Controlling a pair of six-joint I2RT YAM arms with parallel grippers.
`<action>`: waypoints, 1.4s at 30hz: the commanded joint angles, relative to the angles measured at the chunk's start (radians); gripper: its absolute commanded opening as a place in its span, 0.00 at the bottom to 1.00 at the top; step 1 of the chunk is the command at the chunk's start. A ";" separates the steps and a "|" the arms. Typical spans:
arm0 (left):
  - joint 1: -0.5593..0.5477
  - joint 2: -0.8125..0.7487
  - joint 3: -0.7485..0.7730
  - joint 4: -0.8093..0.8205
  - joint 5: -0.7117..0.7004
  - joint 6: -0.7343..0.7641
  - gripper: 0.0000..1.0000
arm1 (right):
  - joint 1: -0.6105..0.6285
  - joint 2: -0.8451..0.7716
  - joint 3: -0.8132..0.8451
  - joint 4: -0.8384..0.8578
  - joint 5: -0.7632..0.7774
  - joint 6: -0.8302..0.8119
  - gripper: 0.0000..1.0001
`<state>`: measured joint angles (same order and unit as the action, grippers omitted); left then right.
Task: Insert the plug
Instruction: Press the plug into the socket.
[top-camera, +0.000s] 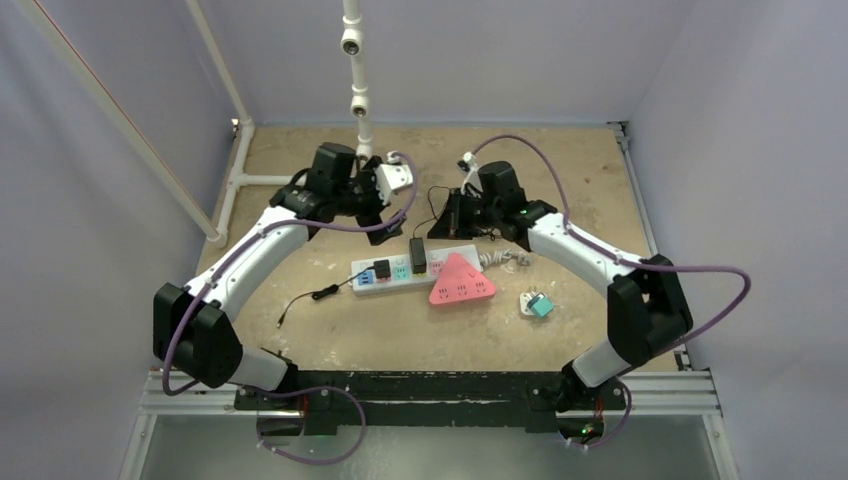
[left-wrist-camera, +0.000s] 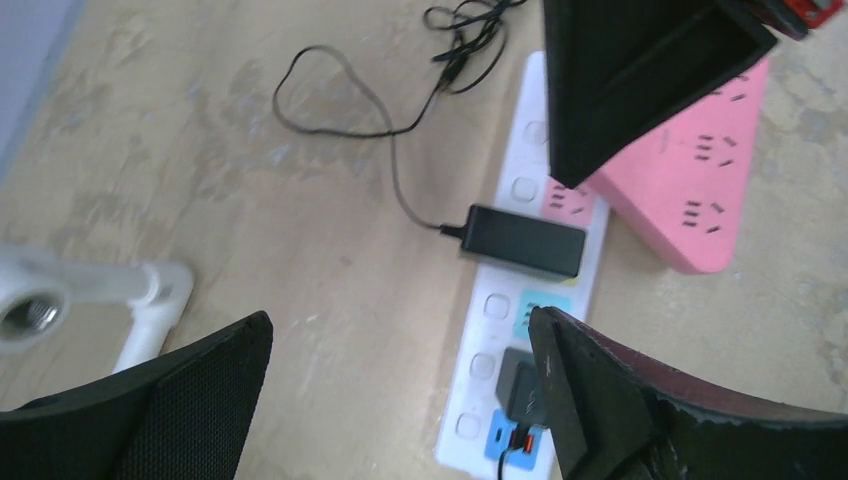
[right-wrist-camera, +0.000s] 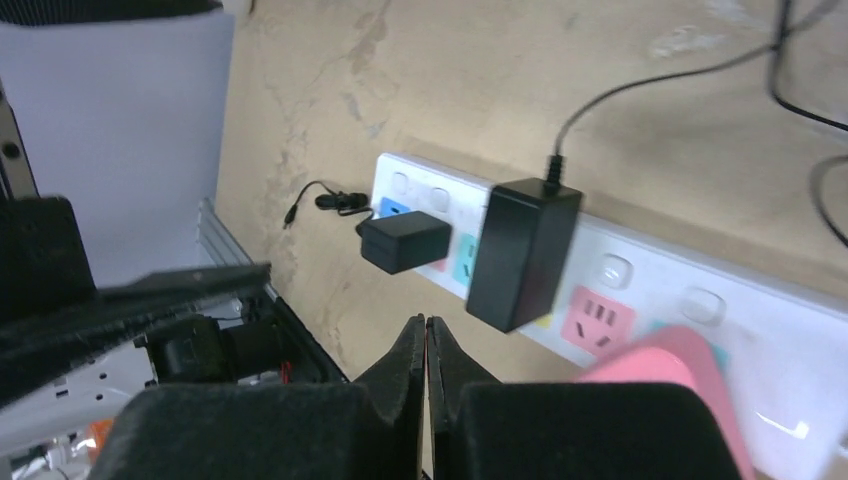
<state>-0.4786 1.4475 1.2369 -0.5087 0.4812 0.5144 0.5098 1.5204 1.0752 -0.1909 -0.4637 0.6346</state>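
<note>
- Black plug (right-wrist-camera: 522, 255) sits in the white power strip (right-wrist-camera: 655, 280), we note.
- Left gripper (left-wrist-camera: 400, 330): we see its fingers spread wide.
- Right gripper (right-wrist-camera: 427, 335): fingers pressed together.

I see my left arm (top-camera: 252, 250) and right arm (top-camera: 582, 250) in white shells with black joints, a purple cable (top-camera: 700, 268) looped along each. The left pincer (left-wrist-camera: 400, 318) has black, mesh-textured wedge fingers (left-wrist-camera: 190, 410).
</note>
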 joint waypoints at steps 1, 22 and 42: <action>0.068 -0.058 -0.057 -0.017 -0.008 -0.020 0.99 | 0.057 0.069 0.086 0.083 -0.036 -0.012 0.01; 0.098 -0.099 -0.080 0.013 -0.120 0.000 0.99 | 0.129 0.244 0.048 0.036 0.029 -0.100 0.00; 0.099 -0.105 -0.040 0.021 -0.092 0.025 0.99 | 0.102 0.039 0.164 -0.172 0.150 -0.125 0.65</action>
<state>-0.3866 1.3731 1.1629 -0.5171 0.3706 0.5201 0.6285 1.6878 1.1599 -0.2710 -0.4000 0.5343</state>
